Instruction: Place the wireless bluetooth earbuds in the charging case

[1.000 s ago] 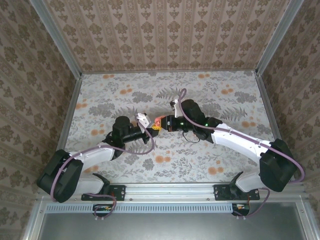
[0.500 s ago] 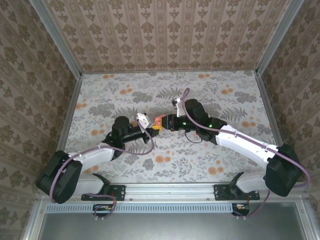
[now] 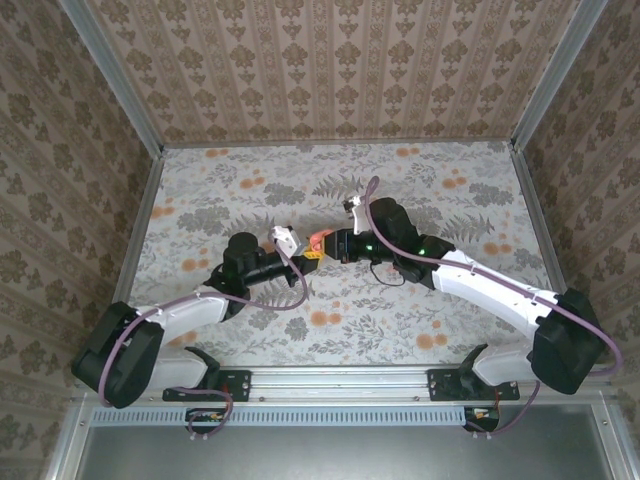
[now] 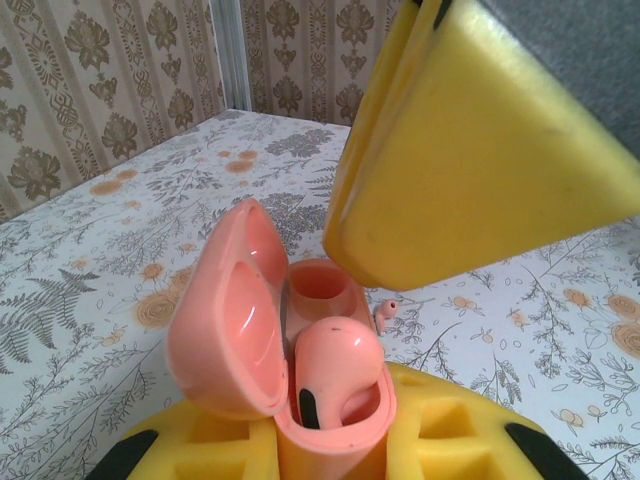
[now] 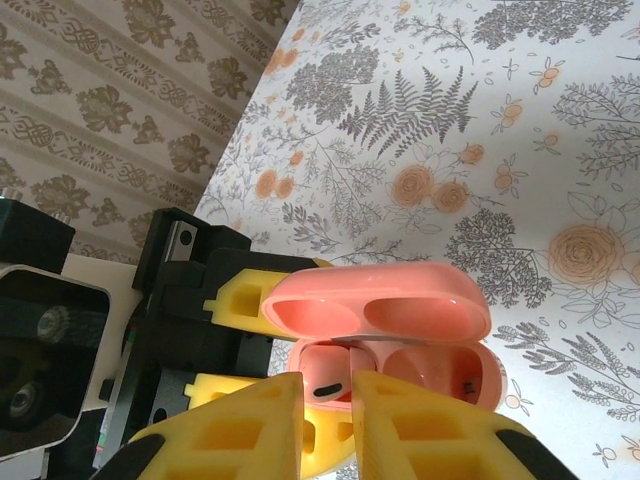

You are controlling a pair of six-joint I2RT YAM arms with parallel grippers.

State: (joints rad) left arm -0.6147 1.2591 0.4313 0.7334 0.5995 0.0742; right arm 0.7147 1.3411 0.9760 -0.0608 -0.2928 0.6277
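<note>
Pink charging case (image 4: 300,360), one earbud (image 4: 335,365) seated, sits clamped in the left gripper (image 4: 330,450); right gripper (image 5: 325,415) nearly closed, empty.

One earbud (image 4: 338,362) apparently sits in the case (image 4: 225,315).

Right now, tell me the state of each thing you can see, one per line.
charging case: lid open, clamped in the left gripper.
seated earbud: pink, in the near slot of the case.
loose earbud: pink, lying on the table.
left gripper: shut on the case.
right gripper: fingers nearly together above the seated earbud.
</note>
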